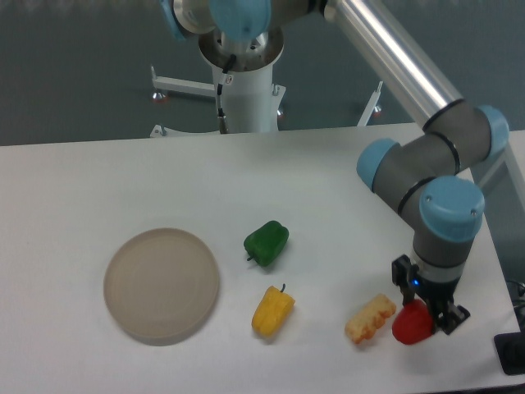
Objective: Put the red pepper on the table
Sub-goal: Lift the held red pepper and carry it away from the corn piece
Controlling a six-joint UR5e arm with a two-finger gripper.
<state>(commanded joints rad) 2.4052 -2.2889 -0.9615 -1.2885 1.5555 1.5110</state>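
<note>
Nearest me, at the front right of the worktop [74, 180], my end effector [420, 318] is pinching the red pepper [410, 323]; the fingers sit on either side of its upper half, and the pepper hangs low, though I cannot tell whether its underside touches the surface; just to its left lies a pale, ridged yellow toy food [370, 318], close enough that its end almost meets the pepper; I judge this to be the early lifting stage of the pick-up, with the release not yet done.

The next move, as I see it, calls for lifting the pepper up and away, clear of that ridged piece, keeping the fingers closed on it so the glossy, rounded pepper does not roll or get dragged.

Further in, the yellow pepper [272, 310] lies left of centre; beyond it the green pepper [267, 243]; the round beige plate [162, 284] sits well to the left; at the back stands the arm's white pedestal [244, 94].
</note>
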